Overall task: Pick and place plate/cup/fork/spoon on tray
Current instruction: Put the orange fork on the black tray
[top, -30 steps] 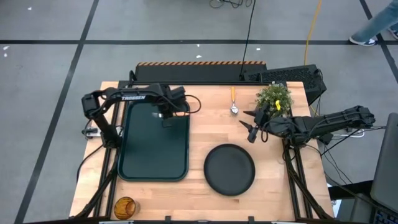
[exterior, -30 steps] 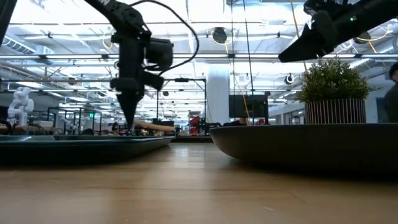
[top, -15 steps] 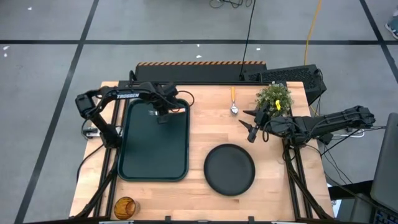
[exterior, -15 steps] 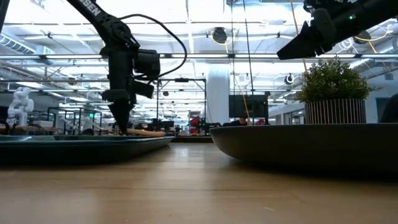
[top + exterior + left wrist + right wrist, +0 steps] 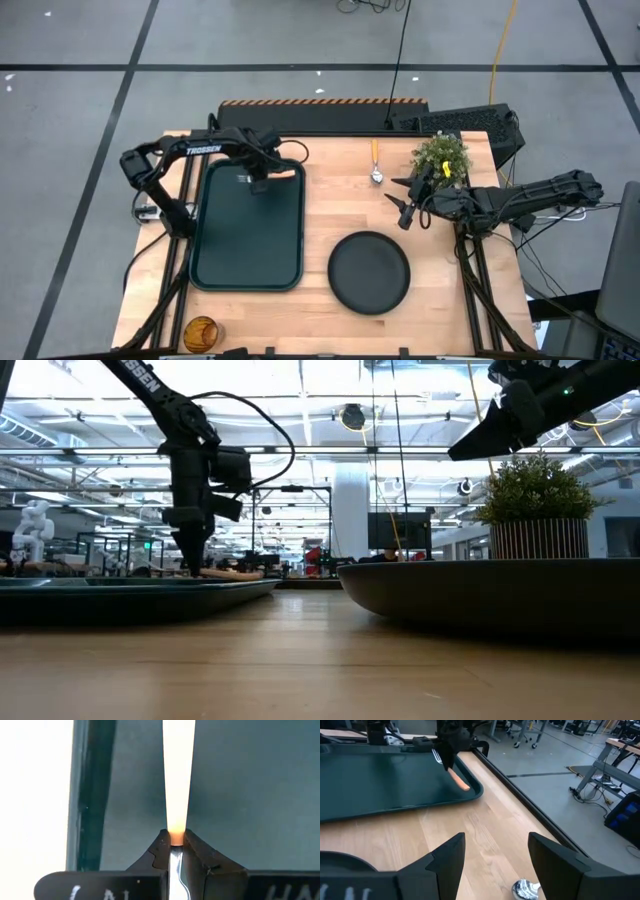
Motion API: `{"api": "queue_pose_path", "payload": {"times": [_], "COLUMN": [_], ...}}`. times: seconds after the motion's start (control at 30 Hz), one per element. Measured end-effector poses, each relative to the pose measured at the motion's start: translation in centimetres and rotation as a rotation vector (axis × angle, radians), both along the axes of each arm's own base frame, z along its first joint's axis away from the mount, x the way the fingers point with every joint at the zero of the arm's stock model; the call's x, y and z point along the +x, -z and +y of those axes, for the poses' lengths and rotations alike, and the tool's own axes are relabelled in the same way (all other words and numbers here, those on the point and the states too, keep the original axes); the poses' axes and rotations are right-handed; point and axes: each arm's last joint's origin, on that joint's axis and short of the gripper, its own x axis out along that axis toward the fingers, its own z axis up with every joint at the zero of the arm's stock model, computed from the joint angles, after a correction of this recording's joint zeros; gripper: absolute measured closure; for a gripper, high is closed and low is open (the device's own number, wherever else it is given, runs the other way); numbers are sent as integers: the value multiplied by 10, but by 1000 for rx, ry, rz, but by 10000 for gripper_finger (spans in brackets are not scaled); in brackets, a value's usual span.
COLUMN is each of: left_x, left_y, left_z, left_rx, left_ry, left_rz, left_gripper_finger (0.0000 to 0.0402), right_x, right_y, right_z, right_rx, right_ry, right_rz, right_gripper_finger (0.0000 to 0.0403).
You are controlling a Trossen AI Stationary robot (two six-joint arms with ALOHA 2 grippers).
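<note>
left gripper (image 5: 258,183) over the far end of the tray (image 5: 247,262), pointing down, clamped on the fork (image 5: 451,772) where the silver neck meets the orange handle. left wrist view: both fingers (image 5: 159,851) pinch the fork, handle running out ahead over the tray floor, close beside the rim. right wrist view: fork tilted, tines up at the gripper, handle tip down near the tray's far right corner; whether the tip touches the tray floor, cannot tell. low view: gripper tip down close to the tray surface, handle showing just beside it.

right gripper (image 5: 404,205) hangs above the table's right side, near the potted plant (image 5: 440,155), fingers spread wide, nothing between them.

spoon (image 5: 376,166) lies on bare wood at the far edge, between tray and plant, bowl toward the near side. plate (image 5: 369,272) on the table right of the tray, apart from it. cup (image 5: 202,333) upright at the near left corner, off the tray.

tray floor carries only the fork.
</note>
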Motion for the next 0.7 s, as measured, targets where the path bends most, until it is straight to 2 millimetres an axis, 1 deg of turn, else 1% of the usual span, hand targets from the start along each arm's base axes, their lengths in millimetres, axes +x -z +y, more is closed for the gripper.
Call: {"api": "queue_pose_path", "payload": {"times": [0.2,0.43,0.57,0.7], "left_x": [-14,-20,-24,-30], "left_y": [1,1,4,15], "left_z": [10,16,17,12], "left_rx": [-71,-93,-97,-98], "left_ry": [-118,-151,-105,-42], "left_rz": [4,1,7,36], "left_gripper_finger": [376,376,376,376], "right_x": [0,0,0,0], "right_y": [0,0,0,0], "right_z": [0,0,0,0], "right_rx": [1,1,1,1], "right_ry": [0,0,0,0], "right_rz": [-1,-1,-1,3], "right_gripper_finger": [190,190,190,190]}}
